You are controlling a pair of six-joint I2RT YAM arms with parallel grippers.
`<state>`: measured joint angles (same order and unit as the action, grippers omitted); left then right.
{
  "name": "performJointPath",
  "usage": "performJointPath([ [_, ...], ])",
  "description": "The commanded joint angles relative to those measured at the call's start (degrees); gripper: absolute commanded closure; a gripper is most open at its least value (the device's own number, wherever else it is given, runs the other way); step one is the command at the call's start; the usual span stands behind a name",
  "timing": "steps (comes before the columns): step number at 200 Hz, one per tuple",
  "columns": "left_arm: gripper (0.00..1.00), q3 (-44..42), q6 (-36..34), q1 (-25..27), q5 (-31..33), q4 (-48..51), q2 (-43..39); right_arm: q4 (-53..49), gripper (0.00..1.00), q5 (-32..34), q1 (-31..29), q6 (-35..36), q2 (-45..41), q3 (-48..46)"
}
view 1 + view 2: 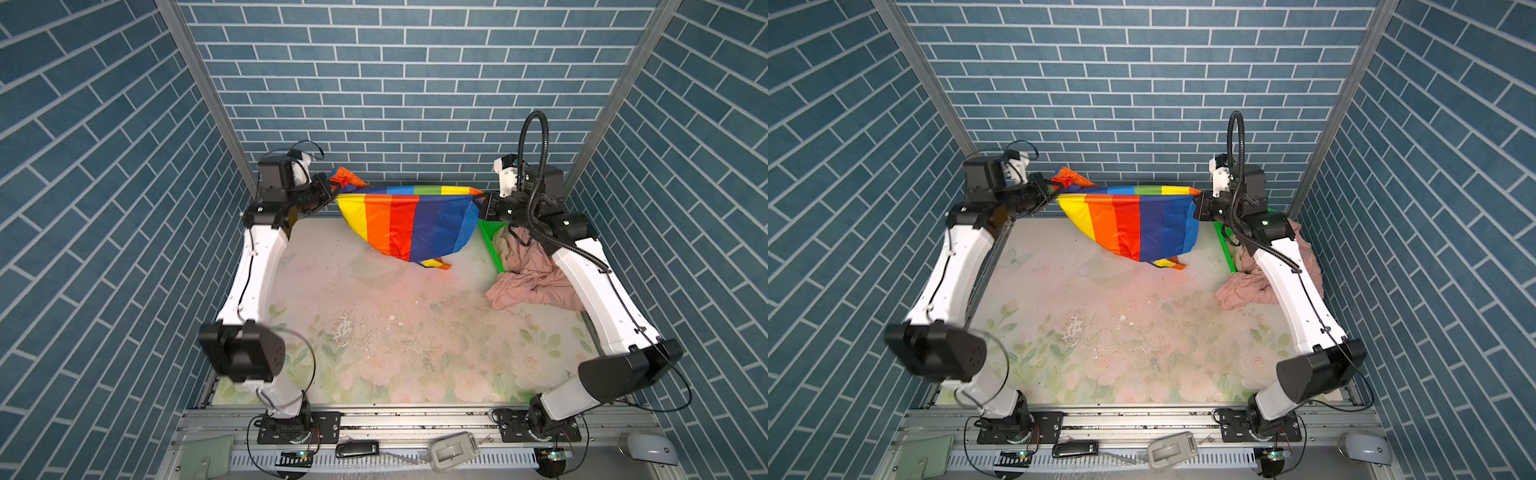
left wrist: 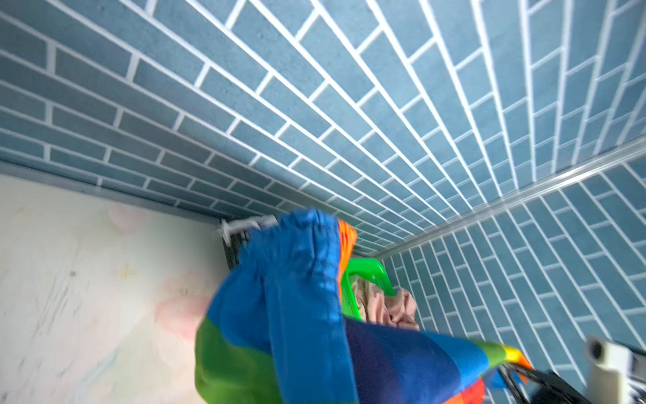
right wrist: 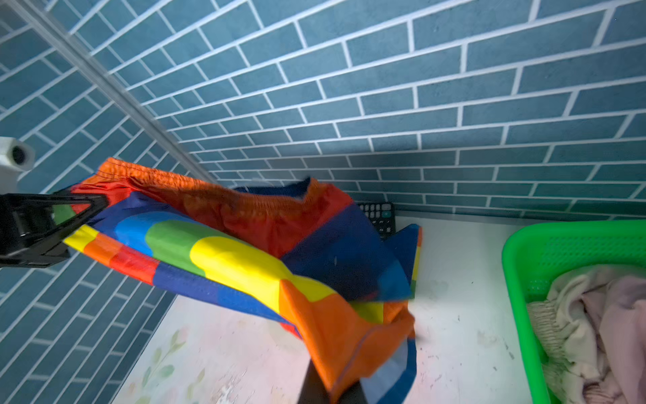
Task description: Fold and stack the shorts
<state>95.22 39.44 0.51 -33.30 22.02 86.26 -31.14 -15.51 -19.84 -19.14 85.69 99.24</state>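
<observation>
You're holding the rainbow shorts (image 1: 409, 226) stretched in the air over the tabletop's (image 1: 374, 328) far edge: spreading, no fold yet.
Left tool (image 1: 330, 188) and right tool (image 1: 481, 203) are both clamping opposite ends; slick striped fabric is sagging between. Next move is calling for a flat lay-down, tension kept even.

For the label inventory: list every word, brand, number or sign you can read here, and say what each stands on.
No text can be read in any view.
On the keypad device: key markings too blurred to read.
On the black gadget at the near edge: any marking too small to read.
On the rainbow-striped shorts: stripes only, no print visible.
</observation>
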Motion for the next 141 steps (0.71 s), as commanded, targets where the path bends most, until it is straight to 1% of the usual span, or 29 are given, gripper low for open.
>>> performJointPath([
  [1,0.98,-24.02,4.20,-3.22,9.56,-9.93,-12.62,-2.23,1.00,3.46,2.62,0.26,-4.74,-15.87],
  [6,0.96,-29.52,5.13,-3.24,10.13,-11.93,-15.96,-1.08,1.00,3.39,2.56,-0.30,-6.03,-20.65],
  [16,0.96,-39.98,6.84,-3.24,10.92,-13.33,-21.02,1.29,1.00,2.41,2.32,-1.46,-8.15,-29.15],
  [22,0.94,-44.77,8.23,-3.24,10.99,-13.75,-23.25,2.93,1.00,1.37,2.28,-2.35,-9.14,-34.64],
  [29,0.89,-49.78,9.86,-3.22,10.95,-14.50,-25.13,4.48,1.00,0.13,2.15,-3.33,-10.07,-39.91],
  [36,0.87,-54.37,11.75,-3.08,9.25,-16.44,-26.33,5.80,1.00,-0.82,2.06,-4.36,-10.87,-44.30],
  [42,0.82,-57.37,12.56,-3.22,7.61,-17.41,-26.49,6.44,1.00,-1.29,1.92,-5.03,-11.47,-47.31],
  [48,0.75,-58.74,12.28,-3.24,6.74,-16.59,-26.49,6.55,1.00,-1.58,1.86,-5.29,-11.87,-49.66],
  [56,0.66,-59.34,11.03,-3.24,6.26,-14.21,-26.10,6.19,1.00,-1.50,1.83,-5.31,-12.64,-52.10],
  [67,0.59,-58.64,8.89,-3.41,6.05,-11.29,-25.56,4.36,0.90,-0.67,1.82,-4.70,-13.97,-53.67],
  [72,0.54,-57.82,7.90,-3.46,6.16,-10.06,-25.33,3.52,0.85,-0.44,1.82,-4.32,-14.85,-54.03],
  [80,0.42,-56.03,6.96,-3.57,6.44,-8.15,-25.13,1.96,0.74,-0.29,1.82,-3.86,-16.34,-53.94],
  [98,0.14,-50.65,5.92,-3.59,7.25,-5.08,-24.79,-2.07,0.48,0.85,1.90,-2.92,-19.19,-51.15],
  [108,0.01,-47.34,5.49,-3.58,8.11,-3.34,-24.12,-4.40,0.38,1.94,1.91,-2.18,-19.48,-48.21],
  [117,0.00,-44.77,5.21,-3.57,8.82,-2.62,-23.15,-5.77,0.31,2.85,1.90,-1.44,-18.80,-45.27],
  [129,0.00,-42.61,5.97,-3.41,8.22,-3.25,-21.19,-6.29,0.21,3.55,1.99,-0.61,-16.13,-41.48],
  [141,0.00,-41.19,6.56,-2.88,6.58,-4.43,-18.07,-6.31,0.17,3.43,1.98,-0.54,-11.54,-37.69],
])
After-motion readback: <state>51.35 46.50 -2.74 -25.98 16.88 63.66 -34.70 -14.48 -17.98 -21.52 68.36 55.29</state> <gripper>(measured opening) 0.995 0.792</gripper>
